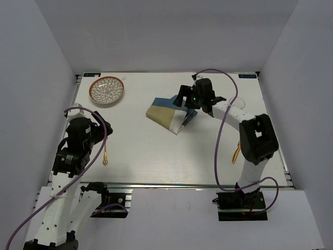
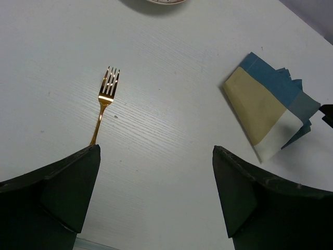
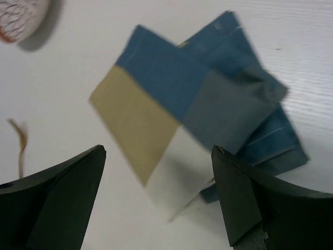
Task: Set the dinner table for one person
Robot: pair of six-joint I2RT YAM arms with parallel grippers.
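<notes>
On the dinner table (image 1: 156,156), the folded placemat (image 3: 171,120) lies just ahead of the right gripper (image 3: 158,149), spanning the gap between its fingers and reaching past the right one. The fork (image 2: 104,101) lies ahead of the left finger of the left gripper (image 2: 156,148), tines away. The plate (image 1: 106,89) sits farther beyond the fork. The placemat is ahead of that gripper's right finger, well apart from the fork.

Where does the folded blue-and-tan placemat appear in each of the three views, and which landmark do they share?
Top external: placemat near the middle of the dinner table, toward the far edge.
Left wrist: placemat at the right side.
Right wrist: placemat in the centre, large.
Shared landmark: patterned plate, far left in top external, top edge in left wrist, top-left corner in right wrist.
</notes>
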